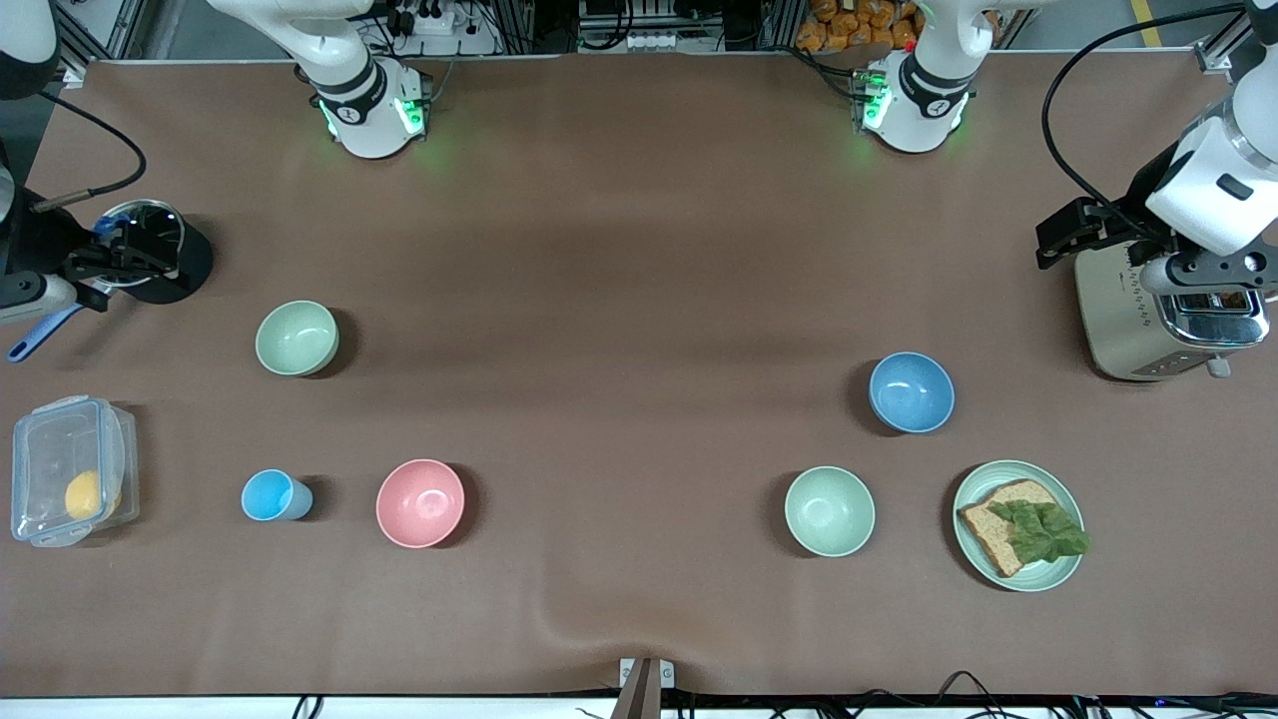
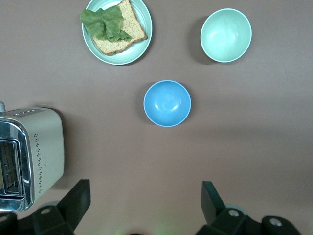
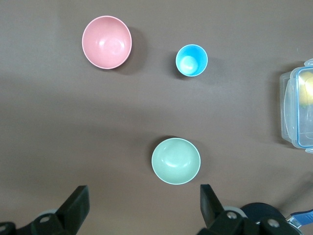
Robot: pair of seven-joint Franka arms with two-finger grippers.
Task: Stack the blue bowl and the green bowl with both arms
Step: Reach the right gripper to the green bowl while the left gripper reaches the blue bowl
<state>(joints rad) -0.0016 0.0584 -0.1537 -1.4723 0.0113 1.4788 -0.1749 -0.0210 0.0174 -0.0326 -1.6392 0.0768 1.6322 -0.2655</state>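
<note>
Brown cloth covers the whole surface (image 1: 639, 250), and nothing of the stacking is judged to have been done: both bowls sit apart and untouched. Toward the left arm's end stand a cream and chrome toaster (image 1: 1163, 320), a pale green plate with bread and lettuce (image 1: 1018, 526) and a paler mint-green bowl (image 1: 829, 510); toward the right arm's end lie a clear lidded plastic box with a yellow item inside (image 1: 70, 469), a black round pot (image 1: 160, 255), a pink round bowl (image 1: 420, 502) and a small light-blue cup (image 1: 272, 495). The round matte blue bowl (image 1: 911, 391) rests upright near the toaster, farther from the front camera than the mint bowl. The round sage-green bowl (image 1: 297, 338) rests well apart from it, beside the black pot. The left hand (image 2: 146, 205) hangs over the toaster's edge of the cloth, released with fingers spread; the right hand (image 3: 142, 208) is held over the black pot, likewise released. Nothing stands between either hand and its bowl, though the look-alike mint bowl could be mistaken for the green one.
</note>
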